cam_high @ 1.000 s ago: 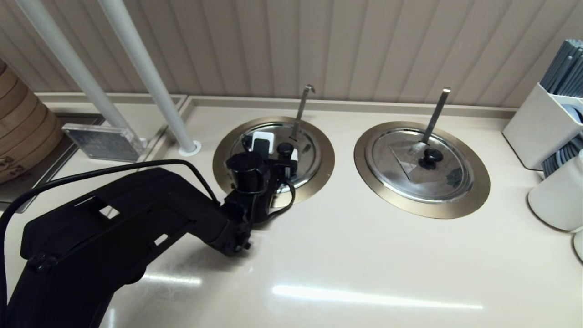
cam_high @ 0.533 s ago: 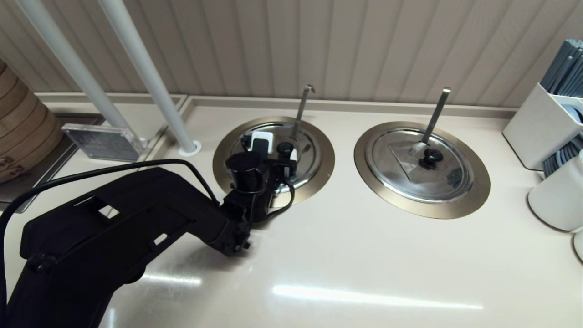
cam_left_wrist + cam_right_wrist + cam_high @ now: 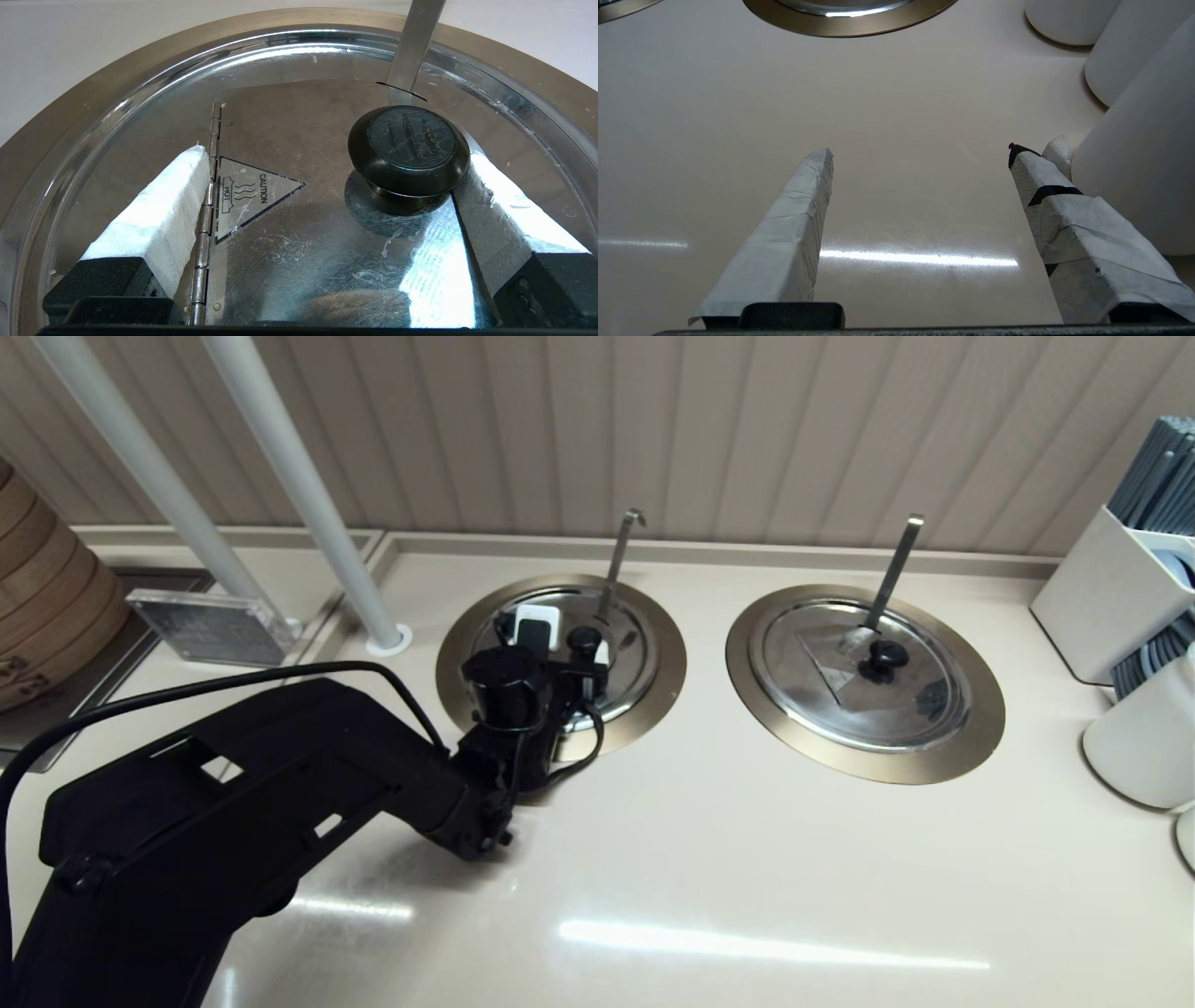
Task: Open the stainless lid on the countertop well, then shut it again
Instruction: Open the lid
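Observation:
The stainless lid (image 3: 627, 665) lies flat and closed in the countertop well, framed by its bronze ring (image 3: 665, 663). The hook-ended ladle handle (image 3: 617, 558) rises through the lid's notch. My left gripper (image 3: 569, 639) hovers low over the lid and is open. The black knob (image 3: 409, 149) sits between the taped fingers, right against one fingertip (image 3: 486, 177) and far from the other (image 3: 187, 172). A hinge (image 3: 208, 186) and a caution triangle (image 3: 247, 193) show on the lid (image 3: 289, 242). My right gripper (image 3: 920, 151) stands open above bare counter, out of the head view.
The twin lid (image 3: 864, 681) with a straight ladle handle (image 3: 892, 569) lies to the right. White containers (image 3: 1111, 588) stand at the right edge, close to my right gripper. A white post (image 3: 299, 495), an acrylic block (image 3: 210, 625) and a bamboo steamer (image 3: 47, 607) are at the left.

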